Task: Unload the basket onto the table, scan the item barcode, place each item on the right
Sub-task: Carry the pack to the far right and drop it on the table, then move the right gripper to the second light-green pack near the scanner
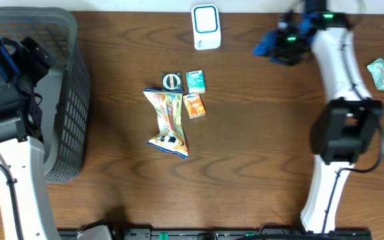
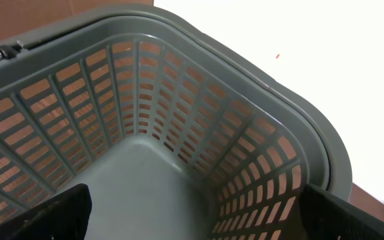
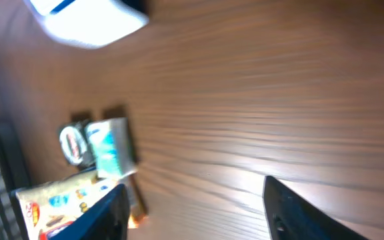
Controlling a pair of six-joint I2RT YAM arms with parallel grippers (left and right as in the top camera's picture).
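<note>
Nearest, the left end effector [image 2: 199, 217] hangs over the grey basket [image 2: 299, 113], fingers wide apart on nothing, its wrist view showing mesh walls and a solid floor. Only overhead takes in the whole surface [image 1: 259, 153]: the yellow snack bag [image 1: 169, 123] in the middle, small packets [image 1: 195, 82] at its far end, a pale green packet [image 1: 382, 73] at the right edge. Farthest back, the right end effector [image 3: 192, 213] hovers open near the white scanner [image 1: 206, 27]
</note>
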